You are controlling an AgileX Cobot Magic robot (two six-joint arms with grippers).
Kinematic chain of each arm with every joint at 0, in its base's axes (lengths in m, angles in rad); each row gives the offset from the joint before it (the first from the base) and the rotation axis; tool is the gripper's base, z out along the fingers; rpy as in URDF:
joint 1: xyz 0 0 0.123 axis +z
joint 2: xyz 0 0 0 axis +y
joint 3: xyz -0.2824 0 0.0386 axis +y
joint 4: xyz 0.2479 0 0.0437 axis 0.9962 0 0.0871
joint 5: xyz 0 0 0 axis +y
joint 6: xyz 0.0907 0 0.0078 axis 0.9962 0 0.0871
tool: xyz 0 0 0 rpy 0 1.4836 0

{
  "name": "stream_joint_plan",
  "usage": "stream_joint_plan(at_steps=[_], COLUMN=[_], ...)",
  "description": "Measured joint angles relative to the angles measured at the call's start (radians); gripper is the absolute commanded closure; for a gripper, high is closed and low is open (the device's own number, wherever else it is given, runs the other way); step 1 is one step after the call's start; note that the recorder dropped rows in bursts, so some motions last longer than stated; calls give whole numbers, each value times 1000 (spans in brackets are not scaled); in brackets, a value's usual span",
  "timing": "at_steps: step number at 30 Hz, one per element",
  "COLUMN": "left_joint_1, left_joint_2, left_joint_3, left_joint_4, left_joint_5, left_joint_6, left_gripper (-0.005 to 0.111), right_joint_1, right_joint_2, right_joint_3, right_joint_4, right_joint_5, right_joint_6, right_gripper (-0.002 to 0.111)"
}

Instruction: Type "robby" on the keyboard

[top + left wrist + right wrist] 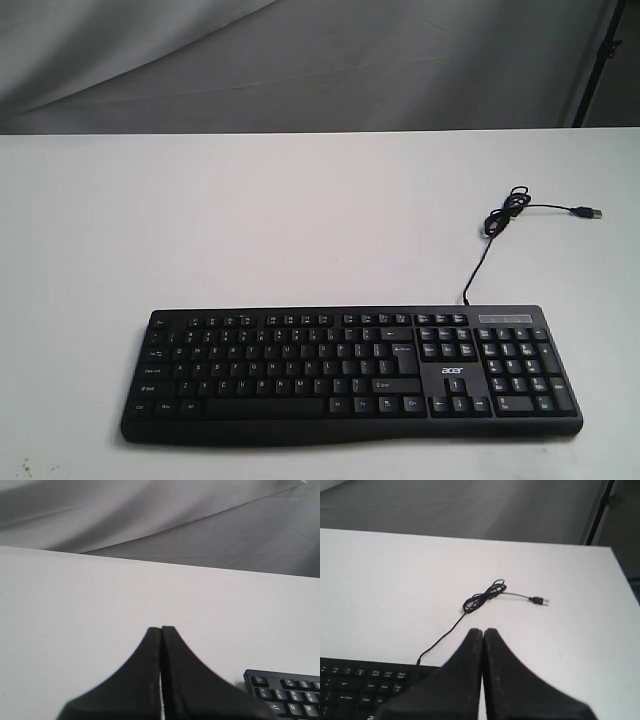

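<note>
The wide black keyboard (350, 370) with white legends and an "acer" logo lies near the front of the white table (250, 220). Its thin cable (490, 240) runs back to a loose coil and a USB plug (590, 213). Neither arm shows in the exterior view. In the left wrist view my left gripper (161, 628) is shut and empty, above bare table beside the keyboard's corner (285, 692). The right wrist view shows my right gripper (483, 630) shut and empty, above the keyboard's cable end (360, 685), with the coiled cable (482, 597) beyond it.
Grey cloth (300, 60) hangs behind the table. A dark stand leg (600, 60) rises at the back right. The table's right edge (625, 585) shows in the right wrist view.
</note>
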Motion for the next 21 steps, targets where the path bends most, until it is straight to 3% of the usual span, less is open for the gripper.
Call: stream_joint_plan(at_steps=[2, 5, 9, 14, 21], left_joint_1=[0, 0, 0, 0, 0], left_joint_2=[0, 0, 0, 0, 0], left_joint_3=[0, 0, 0, 0, 0], left_joint_4=[0, 0, 0, 0, 0], left_joint_5=[0, 0, 0, 0, 0], left_joint_6=[0, 0, 0, 0, 0], left_gripper=[107, 107, 107, 107, 107], right_joint_1=[15, 123, 329, 602, 748], right_joint_2=[35, 115, 320, 671, 974], right_joint_3=[0, 0, -43, -316, -550], right_joint_4=[24, 48, 65, 136, 245], right_joint_5=[12, 14, 5, -28, -25], right_joint_6=[47, 69, 75, -6, -98], right_gripper=[108, 108, 108, 108, 108])
